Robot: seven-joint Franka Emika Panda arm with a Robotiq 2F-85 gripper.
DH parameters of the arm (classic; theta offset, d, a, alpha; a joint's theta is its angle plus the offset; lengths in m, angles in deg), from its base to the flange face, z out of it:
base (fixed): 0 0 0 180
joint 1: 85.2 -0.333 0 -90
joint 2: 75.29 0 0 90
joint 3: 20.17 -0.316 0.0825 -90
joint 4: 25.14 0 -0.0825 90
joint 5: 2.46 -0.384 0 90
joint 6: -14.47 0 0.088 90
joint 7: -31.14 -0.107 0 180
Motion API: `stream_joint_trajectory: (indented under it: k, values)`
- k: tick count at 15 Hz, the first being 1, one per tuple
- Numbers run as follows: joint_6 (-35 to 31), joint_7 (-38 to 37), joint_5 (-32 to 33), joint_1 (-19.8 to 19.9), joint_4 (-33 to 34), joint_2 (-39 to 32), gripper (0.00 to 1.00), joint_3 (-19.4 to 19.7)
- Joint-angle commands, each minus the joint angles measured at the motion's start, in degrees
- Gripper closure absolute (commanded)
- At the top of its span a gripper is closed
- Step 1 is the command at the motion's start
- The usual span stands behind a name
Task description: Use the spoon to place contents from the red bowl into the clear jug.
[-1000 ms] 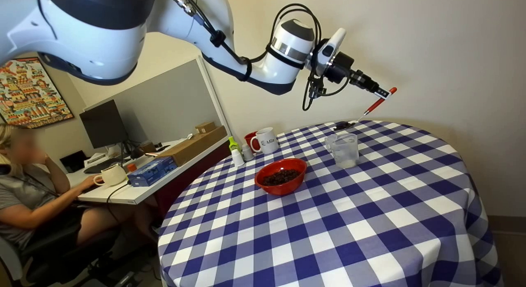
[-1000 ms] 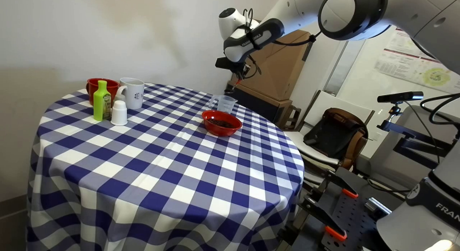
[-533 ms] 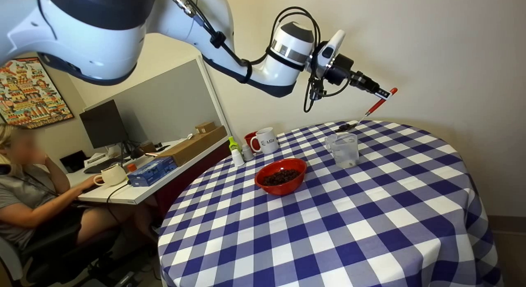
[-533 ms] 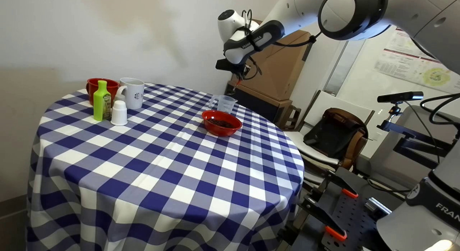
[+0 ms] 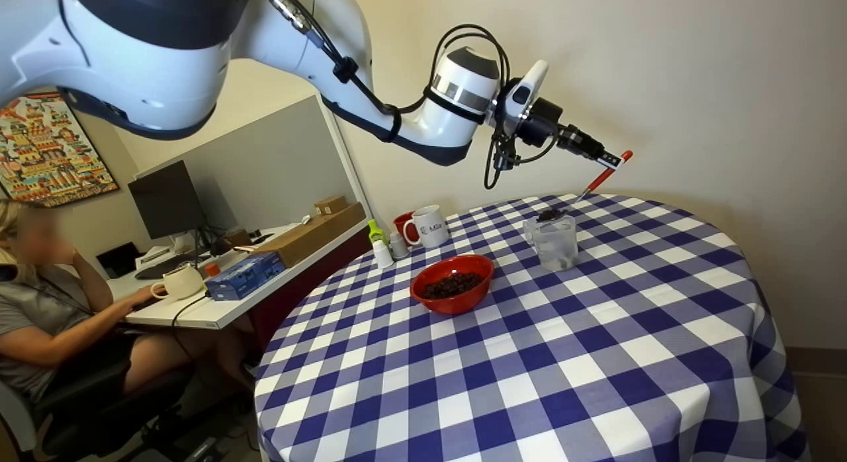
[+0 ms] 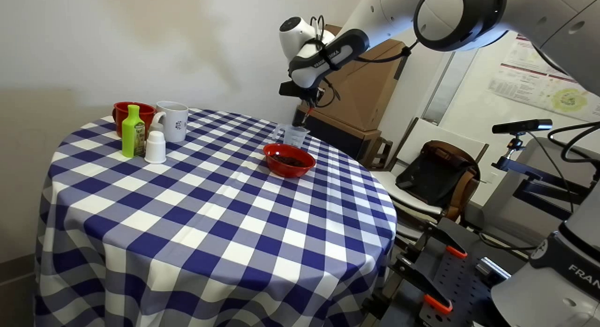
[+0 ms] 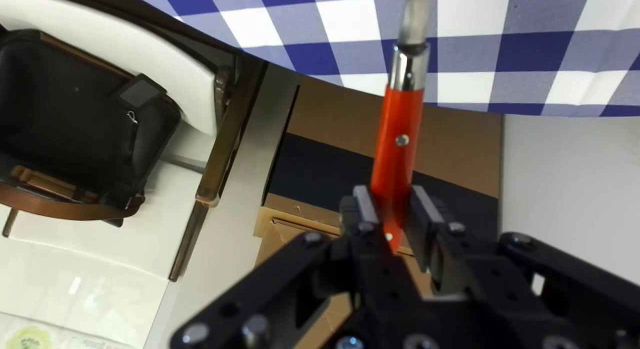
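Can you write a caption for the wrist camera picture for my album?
The pincer grips the spoon by its orange-red handle, with checked tablecloth and black bag behind.

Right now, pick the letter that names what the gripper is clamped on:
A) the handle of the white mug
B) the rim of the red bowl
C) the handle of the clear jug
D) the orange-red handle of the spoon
D, as the wrist view shows the spoon squeezed by its orange-red handle between the jaws of the gripper.
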Motion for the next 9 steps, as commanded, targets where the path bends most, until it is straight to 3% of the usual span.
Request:
stream_joint_trajectory:
  k: [1, 9]
  values:
    - [-1.10, 1.14, 0.53, -1.31, -2.63, 1.62, 0.95, 1.51]
    - [-0.74, 2.35, 0.91, -2.02, -2.55, 1.79, 0.95, 2.42]
